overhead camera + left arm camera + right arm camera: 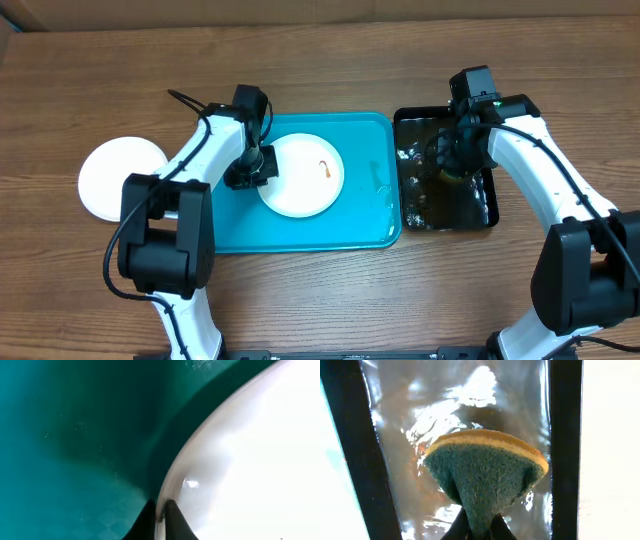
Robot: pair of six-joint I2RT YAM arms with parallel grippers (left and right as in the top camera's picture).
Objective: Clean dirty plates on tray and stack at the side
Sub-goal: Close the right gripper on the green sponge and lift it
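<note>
From overhead, we see the tray [300,235] lying on the wooden table [320,300] and holding one white plate [303,175]. The plate sits in the tray's left-centre part and has a small orange smear [325,168] on its face. A second white plate [115,178] lies on the table well off the tray's left end. Just beside the tray's right end stands a black basin [420,113] with wet, glinting liquid in it.

The left arm rises from the table's near edge and bends over the tray's left side, putting the left gripper [255,172] at the left rim of the plate in the tray. The right arm arcs in from the other side, and the right gripper [447,160] points down into the basin to the right of the tray.

In the left wrist view, the tray floor [60,435] fills the left side and the plate [250,460] curves in from the right. The left gripper [160,517] is closed, its two dark fingers pinching the plate's rim between them.

In the right wrist view, we look down into the basin [565,435], where the liquid shines between its black walls. The right gripper [479,530] is clamped on a sponge [485,470], which is green scouring pad below and yellow foam on top. The sponge fans out wide beyond the fingers, above the wet basin floor.
</note>
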